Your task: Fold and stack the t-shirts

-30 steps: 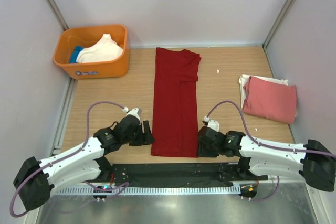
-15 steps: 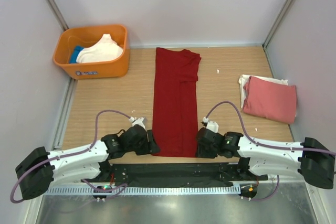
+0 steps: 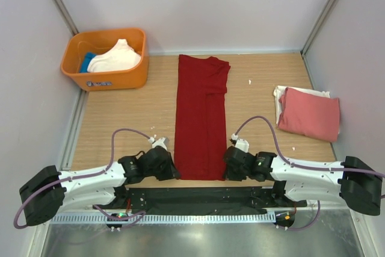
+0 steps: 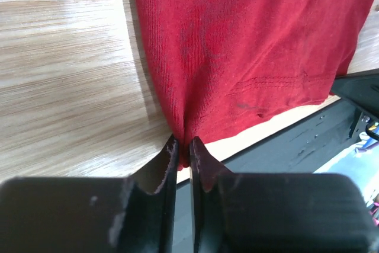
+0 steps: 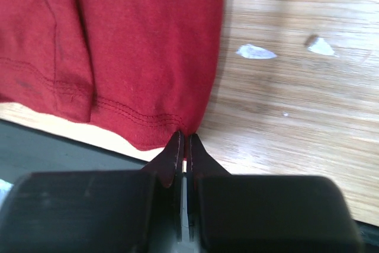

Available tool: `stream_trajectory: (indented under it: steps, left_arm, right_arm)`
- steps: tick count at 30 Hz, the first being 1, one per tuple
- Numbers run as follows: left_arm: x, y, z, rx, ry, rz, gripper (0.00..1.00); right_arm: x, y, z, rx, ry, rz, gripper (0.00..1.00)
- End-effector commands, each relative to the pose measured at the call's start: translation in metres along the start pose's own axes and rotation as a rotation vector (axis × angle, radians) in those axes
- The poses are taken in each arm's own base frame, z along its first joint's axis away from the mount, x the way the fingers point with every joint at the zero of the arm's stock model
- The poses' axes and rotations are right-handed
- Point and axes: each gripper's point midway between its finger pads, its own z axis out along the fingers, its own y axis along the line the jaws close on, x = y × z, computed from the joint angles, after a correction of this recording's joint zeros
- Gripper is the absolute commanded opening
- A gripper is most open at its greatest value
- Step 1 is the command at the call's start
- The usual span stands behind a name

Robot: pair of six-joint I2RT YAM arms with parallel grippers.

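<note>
I see a rectangular orange plastic tub point(image 3: 129, 77) at the far left corner of the light wooden surface point(image 3: 132, 118), with small white scraps point(image 3: 251, 81) scattered toward its right side.

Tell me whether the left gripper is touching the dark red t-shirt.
Touching. The left wrist view shows the left gripper closed on the dark red t-shirt at its near corner, cloth puckered between its tips.

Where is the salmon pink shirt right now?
In the top view, the salmon-pink shirt lies folded on the right side of the table, on top of a white shirt, to the right of the long dark red shirt.
</note>
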Motion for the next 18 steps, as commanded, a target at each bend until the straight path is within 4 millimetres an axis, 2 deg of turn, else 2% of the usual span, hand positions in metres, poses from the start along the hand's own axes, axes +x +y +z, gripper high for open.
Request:
stream_trajectory:
  steps: [1, 6, 10, 11, 13, 14, 16, 17, 18]
  left_arm:
    - [0.006, 0.007, 0.001, -0.018, 0.009, 0.003, 0.10]
    - [0.010, 0.000, -0.003, -0.015, 0.018, 0.021, 0.08]
    - [0.001, -0.009, -0.007, -0.009, -0.013, 0.033, 0.07]
    - [-0.003, -0.008, -0.008, -0.025, -0.032, 0.048, 0.04]
    - [-0.015, -0.019, -0.011, -0.027, -0.062, 0.063, 0.00]
    - [-0.019, -0.017, -0.013, -0.053, -0.075, 0.088, 0.00]
    - [-0.032, -0.033, -0.016, -0.053, -0.096, 0.114, 0.00]
    - [-0.042, -0.045, -0.020, -0.046, -0.113, 0.141, 0.00]
    - [-0.052, -0.049, -0.019, -0.053, -0.125, 0.142, 0.00]
  right_arm:
    - [0.005, 0.006, 0.001, -0.029, 0.022, 0.000, 0.01]
    - [-0.002, 0.013, -0.010, -0.055, -0.003, -0.005, 0.01]
    - [-0.015, 0.009, -0.019, -0.025, -0.060, -0.016, 0.01]
    - [-0.022, 0.012, -0.023, -0.027, -0.086, -0.018, 0.01]
    - [-0.036, 0.006, -0.027, 0.020, -0.137, -0.037, 0.01]
    - [-0.048, 0.015, -0.034, 0.010, -0.165, -0.040, 0.01]
    - [-0.064, 0.009, -0.038, 0.079, -0.208, -0.079, 0.01]
    - [-0.079, 0.015, -0.045, 0.078, -0.239, -0.069, 0.01]
    - [-0.089, 0.015, -0.047, 0.086, -0.259, -0.072, 0.01]
